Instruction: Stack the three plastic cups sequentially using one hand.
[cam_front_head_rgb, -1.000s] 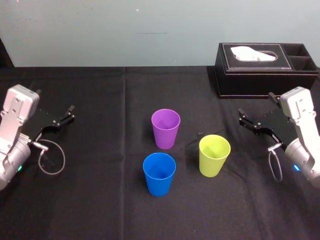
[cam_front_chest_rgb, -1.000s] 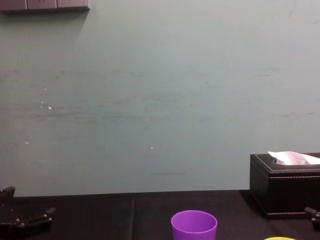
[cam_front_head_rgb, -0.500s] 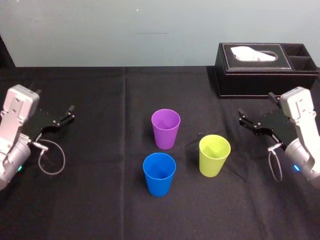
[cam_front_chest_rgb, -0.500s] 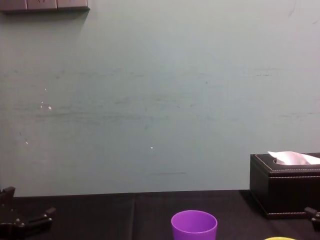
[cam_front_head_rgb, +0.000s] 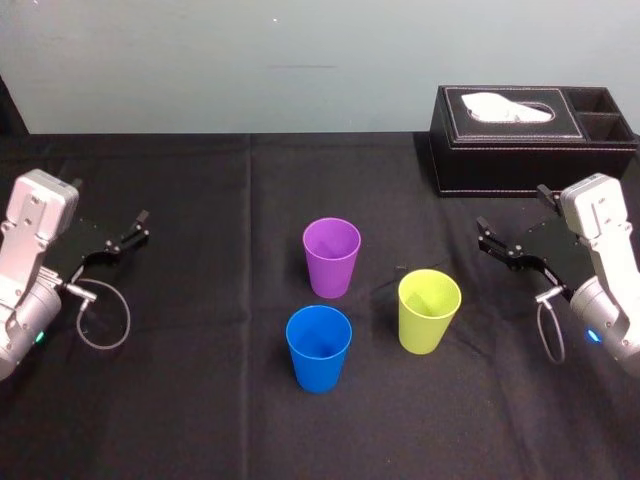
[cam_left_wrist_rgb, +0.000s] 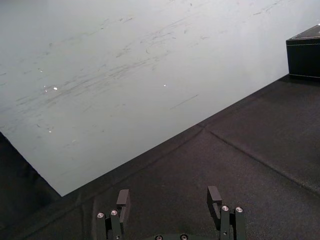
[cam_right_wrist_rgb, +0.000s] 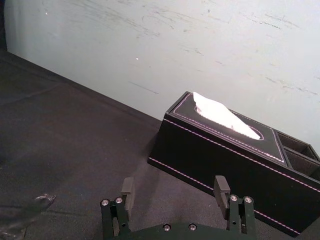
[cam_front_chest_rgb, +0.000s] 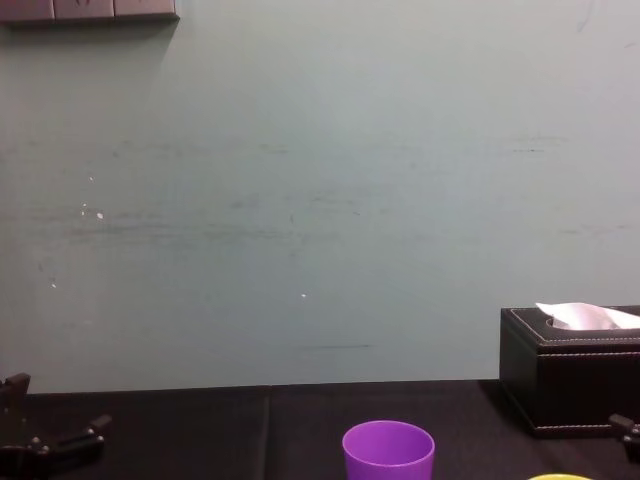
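**Stage of task: no stacking done yet.** The three cups stand upright and separate, mouths up, near the middle of the table. The purple cup (cam_front_head_rgb: 331, 257) is farthest from the robot. The blue cup (cam_front_head_rgb: 319, 348) stands just in front of it and nearest the robot. The yellow-green cup (cam_front_head_rgb: 429, 310) stands to the robot's right of both. None is nested in another, so both nestings remain: one cup into a second, then that pair with the third.

**Grippers.** The left gripper (cam_front_head_rgb: 135, 228) rests low at the table's left side, well apart from the cups. Its fingers are spread wide and grasp nothing. The right gripper (cam_front_head_rgb: 487, 236) rests at the right side, near the yellow-green cup but not touching it. It is likewise spread and empty. Either arm could start; the right one looks better placed.

**Surface and room.** A black cloth (cam_front_head_rgb: 200, 400) covers the table, with a faint crease running front to back. A black tissue box (cam_front_head_rgb: 530, 135), with a white tissue showing, sits at the far right. Behind it rises a plain, scuffed, pale grey-green wall (cam_front_head_rgb: 200, 60).
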